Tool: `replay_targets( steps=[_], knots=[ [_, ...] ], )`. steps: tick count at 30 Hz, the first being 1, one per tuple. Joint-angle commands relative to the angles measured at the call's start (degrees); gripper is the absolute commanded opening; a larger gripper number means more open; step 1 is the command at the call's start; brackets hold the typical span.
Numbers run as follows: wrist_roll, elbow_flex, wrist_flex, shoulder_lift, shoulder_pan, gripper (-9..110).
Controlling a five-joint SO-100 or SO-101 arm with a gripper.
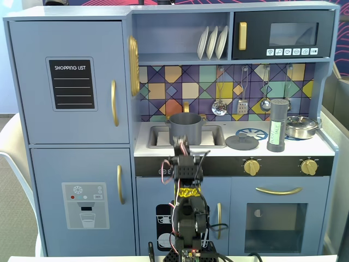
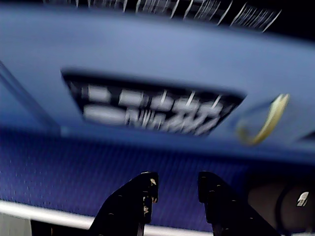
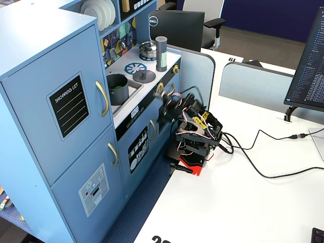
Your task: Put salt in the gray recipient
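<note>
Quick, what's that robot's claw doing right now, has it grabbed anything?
Gripper: open, holding nothing; the salt stands untouched on the counter.

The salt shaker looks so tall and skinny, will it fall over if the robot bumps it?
Probably yes. The salt shaker stands upright on a narrow base on the counter, so a high nudge could tip it. Being round, it would likely roll afterwards. Its smooth sides may slip in a loose grip.

One salt shaker (image 1: 278,125), one gray pot (image 1: 185,127), one steel pot (image 1: 301,126), one flat lid (image 1: 242,142), three plates (image 1: 212,42), four hanging utensils (image 1: 242,90), two stove knobs (image 1: 251,166).
</note>
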Motion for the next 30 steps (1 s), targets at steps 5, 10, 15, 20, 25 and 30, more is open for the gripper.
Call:
replay_targets(
  steps=[5,10,15,20,25,30],
  knots=[
    [1.1,22.2,-8.8,5.4,-1.8,0],
    [-0.1,27.5,-7.9,5.4,-1.1,0],
    [4.1,27.6,-7.1,5.4,-1.1,1],
    [4.2,27.6,-7.1,5.4,-1.1,2],
    [4.3,27.6,-7.1,5.4,-1.1,2],
    [4.3,27.6,-7.1,5.4,-1.1,3]
  ],
)
